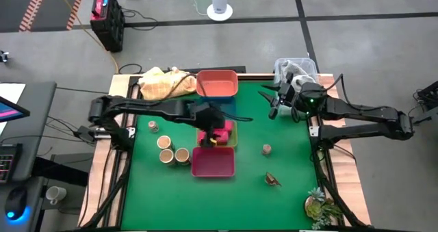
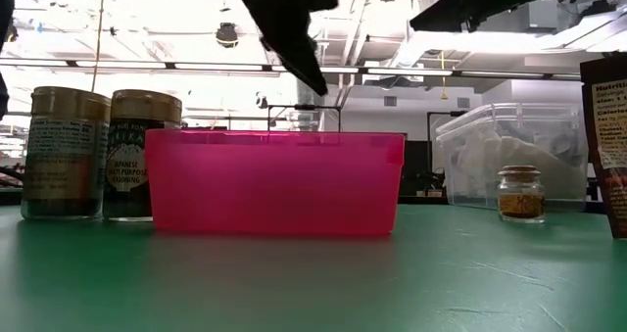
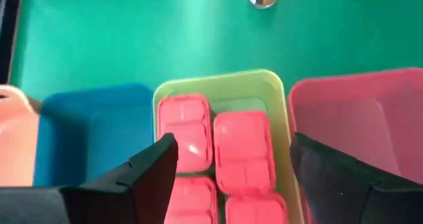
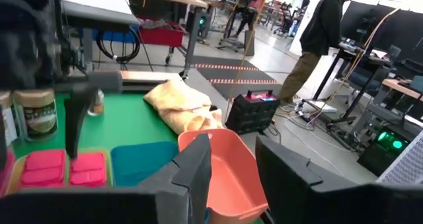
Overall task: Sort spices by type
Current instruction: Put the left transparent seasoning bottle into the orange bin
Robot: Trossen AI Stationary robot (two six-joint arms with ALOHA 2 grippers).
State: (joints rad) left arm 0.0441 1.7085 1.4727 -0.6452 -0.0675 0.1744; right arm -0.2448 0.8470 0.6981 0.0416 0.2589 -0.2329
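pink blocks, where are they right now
In the high view the pink blocks lie in the yellow-green tray at the table's centre, under the left pincer, just behind the magenta tray.

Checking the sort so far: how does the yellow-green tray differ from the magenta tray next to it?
The yellow-green tray holds four pink blocks laid flat in two rows; the magenta tray shows no contents. The yellow-green tray sits directly under the left pincer, its fingers spread; the magenta tray lies off to one side. Both are rectangular, open-topped plastic trays, side by side on the green mat.
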